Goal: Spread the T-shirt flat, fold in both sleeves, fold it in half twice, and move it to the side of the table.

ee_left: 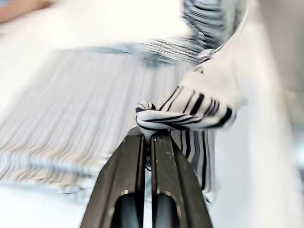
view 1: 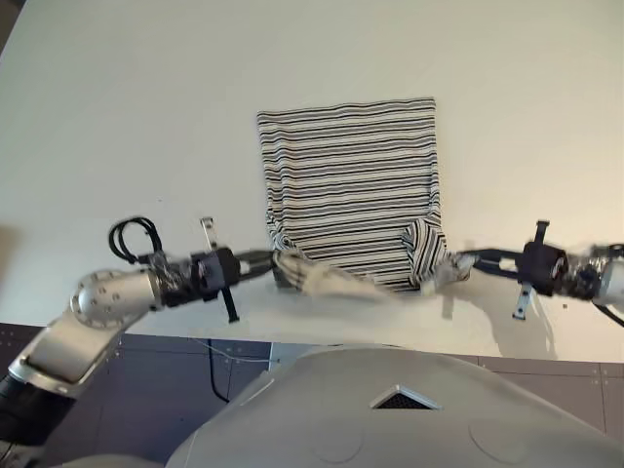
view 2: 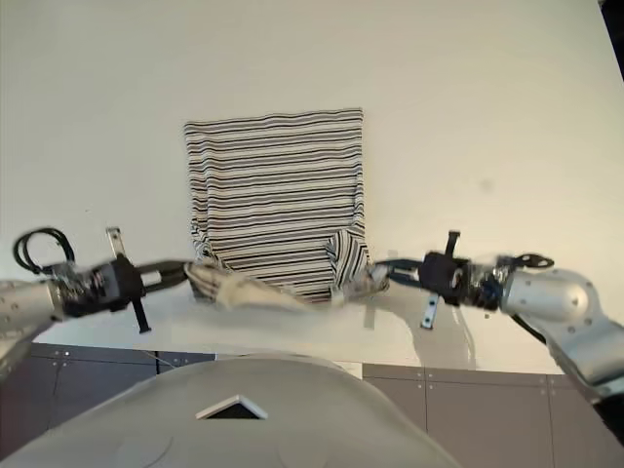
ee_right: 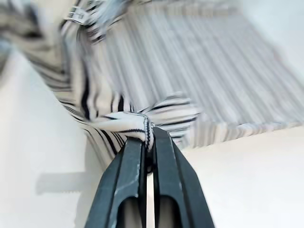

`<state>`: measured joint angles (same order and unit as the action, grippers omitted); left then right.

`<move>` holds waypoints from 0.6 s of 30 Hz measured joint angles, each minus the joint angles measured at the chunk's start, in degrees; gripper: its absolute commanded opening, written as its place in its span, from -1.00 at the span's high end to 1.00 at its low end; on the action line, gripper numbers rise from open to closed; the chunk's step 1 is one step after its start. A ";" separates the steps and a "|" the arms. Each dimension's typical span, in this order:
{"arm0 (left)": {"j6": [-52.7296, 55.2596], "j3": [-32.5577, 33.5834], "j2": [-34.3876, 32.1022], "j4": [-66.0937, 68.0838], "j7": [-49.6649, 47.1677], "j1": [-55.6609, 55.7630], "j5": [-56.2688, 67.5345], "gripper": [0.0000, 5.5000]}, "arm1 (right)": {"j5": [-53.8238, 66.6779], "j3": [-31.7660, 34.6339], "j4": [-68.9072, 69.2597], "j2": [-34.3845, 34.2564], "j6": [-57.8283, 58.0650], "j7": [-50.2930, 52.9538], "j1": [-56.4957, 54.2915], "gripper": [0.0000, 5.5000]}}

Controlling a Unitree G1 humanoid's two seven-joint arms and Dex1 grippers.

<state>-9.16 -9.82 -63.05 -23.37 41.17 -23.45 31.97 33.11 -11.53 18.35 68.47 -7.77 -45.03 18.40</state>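
A black-and-white striped T-shirt [view 1: 351,185] lies on the white table [view 1: 127,127], sleeves folded in, forming a tall rectangle. Its near edge is lifted off the table and curls between my two grippers. My left gripper [view 1: 277,260] is shut on the near left corner of the T-shirt [ee_left: 185,111]. My right gripper [view 1: 454,265] is shut on the near right corner of the T-shirt [ee_right: 137,121]. Both grippers hover just above the table's front edge, with the raised cloth sagging between them.
The table's front edge [view 1: 322,336] runs just under the grippers, with dark floor below it. Bare tabletop spreads to the left, right [view 1: 546,127] and beyond the shirt.
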 measured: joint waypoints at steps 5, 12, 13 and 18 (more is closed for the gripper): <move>17.80 3.14 11.23 9.59 -7.93 19.21 5.76 0.96 | -0.35 -1.54 -11.05 -18.81 20.50 9.26 -26.89 0.96; 12.93 -3.29 26.68 34.84 -10.27 36.04 -14.56 0.96 | -17.23 -4.81 -33.14 -36.09 18.57 16.75 -38.23 0.96; 11.08 -3.53 28.04 38.40 -9.67 38.24 -16.20 0.96 | -17.68 -4.08 -34.66 -37.39 18.05 17.13 -39.04 0.96; 2.91 -3.53 33.47 55.53 -6.97 46.62 -22.69 0.96 | -21.51 -0.86 -41.32 -41.67 16.37 18.19 -43.57 0.96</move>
<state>-6.25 -13.35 -29.57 32.15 34.19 23.16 9.28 11.60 -12.39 -22.97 26.80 8.60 -26.85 -25.16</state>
